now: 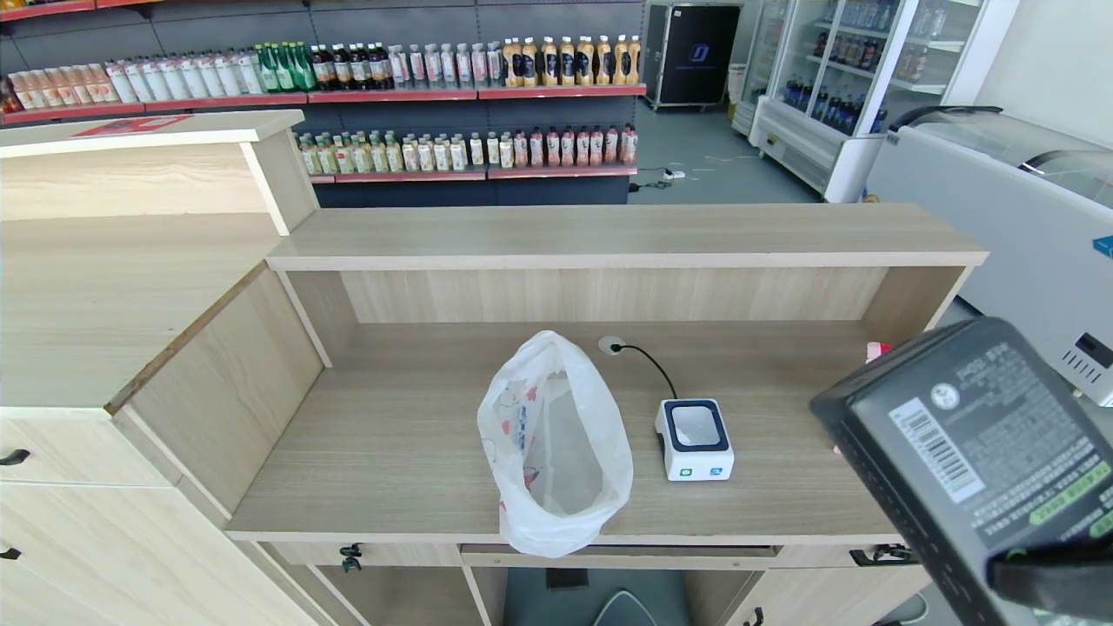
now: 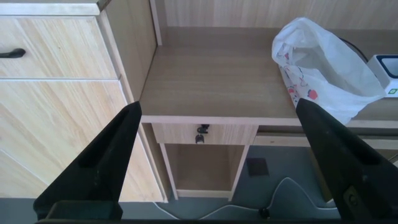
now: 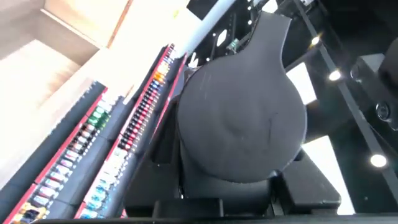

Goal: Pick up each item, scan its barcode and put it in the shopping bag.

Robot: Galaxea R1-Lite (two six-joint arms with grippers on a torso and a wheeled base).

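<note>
Item: black rectangular pack (image 1: 974,443) with a white barcode label, small white print and green marks on the face turned up towards the head camera.
Item position: held in the air at the right end of the light wooden desk (image 1: 391,435), well apart from the white barcode scanner with a dark rim (image 1: 693,437) and the thin white plastic shopping bag (image 1: 556,443).
Right gripper (image 1: 1048,576): raised and clamped on the pack's lower edge.
Left gripper (image 2: 217,118): fingers spread wide with nothing between them, in front of the desk's left edge.
</note>
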